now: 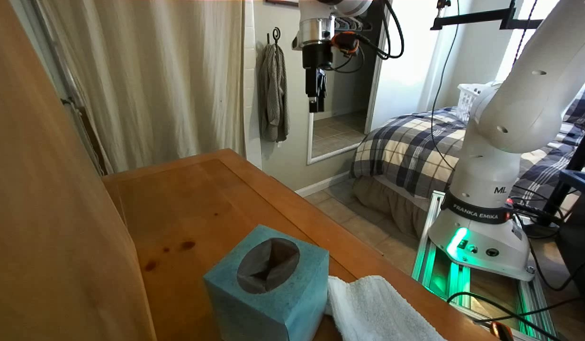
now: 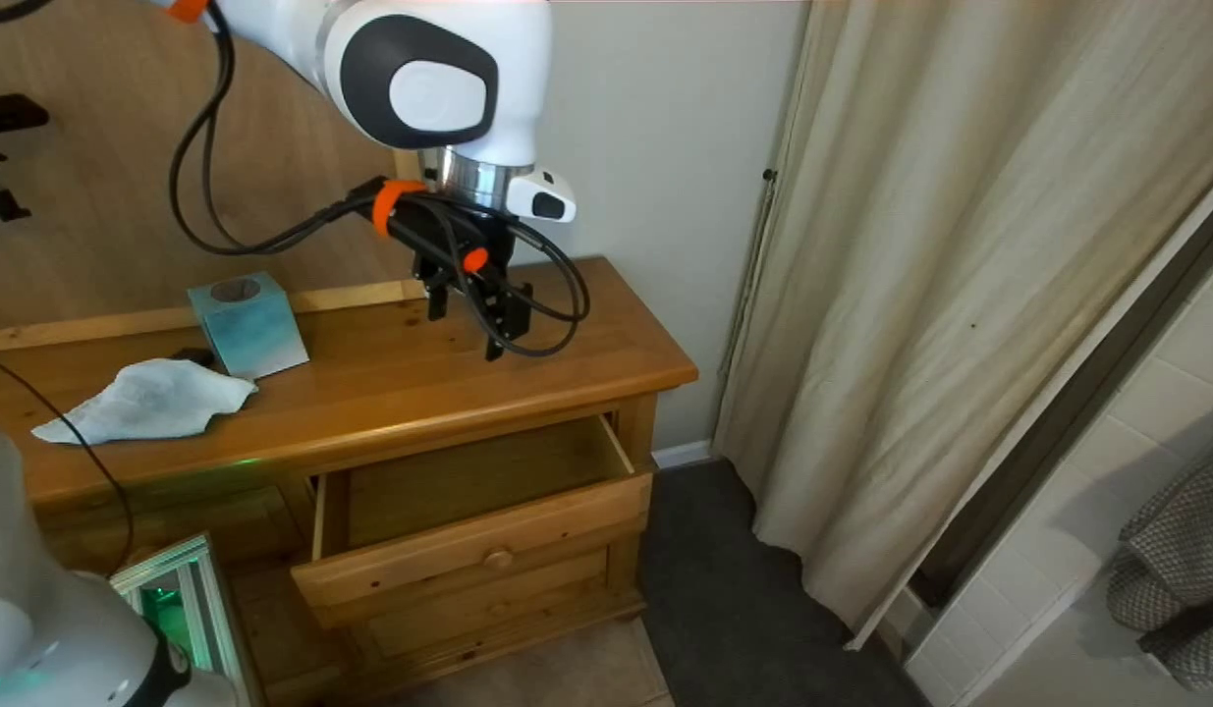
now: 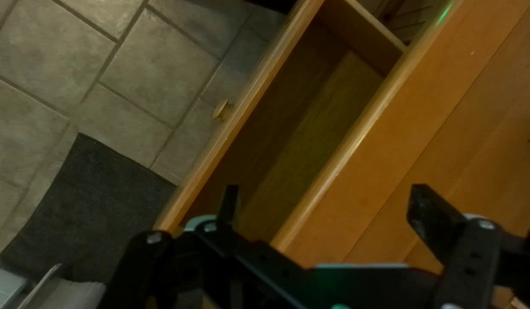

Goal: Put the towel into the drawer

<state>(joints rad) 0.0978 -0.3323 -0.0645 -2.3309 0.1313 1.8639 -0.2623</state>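
The tiled floor (image 3: 153, 73) spreads below the drawer (image 2: 449, 552). In an exterior view, the curtain (image 2: 960, 245) hangs in long beige folds to the right of the drawer, well apart from it. The surface (image 2: 390, 393), brown wood, runs above the drawer and on past it to the left there. The mat (image 2: 748, 594), dark grey, lies on the floor, lower than the drawer and to its right there. The drawer stands pulled out from under the surface; the wrist view shows me its wooden bottom.

My hand (image 2: 466, 334) hangs in the air, higher than the drawer; whether it is straight above it, I cannot tell. I have my fingers (image 3: 228, 209) wide apart: in the wrist view one shows against the drawer, its fellow against the surface.

The towel (image 2: 159, 401), a crumpled, pale, almost white cloth, lies on the surface, outside the drawer and to its left in an exterior view. The box (image 2: 252, 334), teal with an oval opening in its top, stands on the surface too, farther back from the drawer than the towel; whether box and towel touch I cannot tell. The knob (image 2: 498, 559), round and wooden, sits about midway along the drawer's front.
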